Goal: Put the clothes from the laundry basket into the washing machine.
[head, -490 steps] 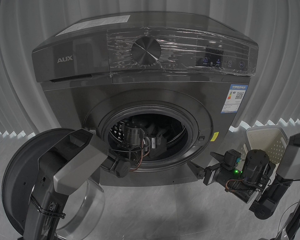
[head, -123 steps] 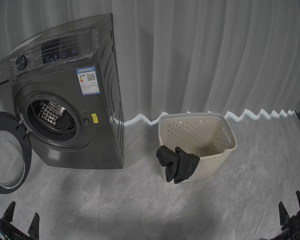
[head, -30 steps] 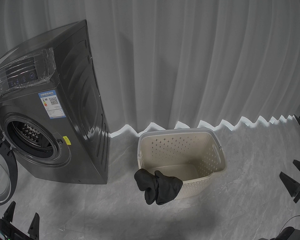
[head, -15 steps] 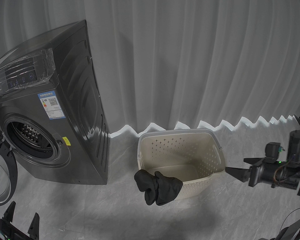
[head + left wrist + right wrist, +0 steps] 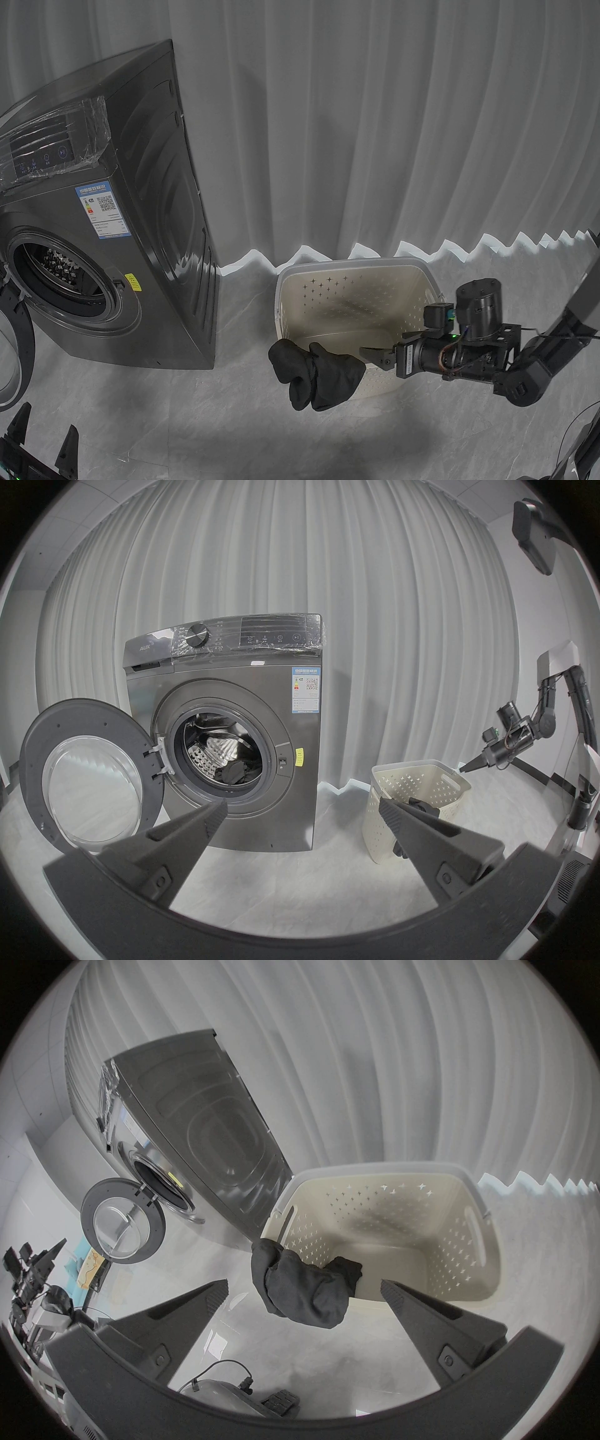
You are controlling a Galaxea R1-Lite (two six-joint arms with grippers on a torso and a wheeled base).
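We see R gripper [image 5: 373, 356] splayed wide, holding nothing, at laundry basket [image 5: 350, 265] front rim, just beside black garment [image 5: 317, 373] draped there. L gripper [image 5: 42, 437] likewise splayed, well left of basket.

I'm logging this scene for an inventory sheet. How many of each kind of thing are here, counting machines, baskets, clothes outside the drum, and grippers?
washing machine: 1
laundry basket: 1
dark garment, draped over the basket's rim: 1
grippers: 2, the left gripper and the right gripper, both with fingers open and empty
Total: 5
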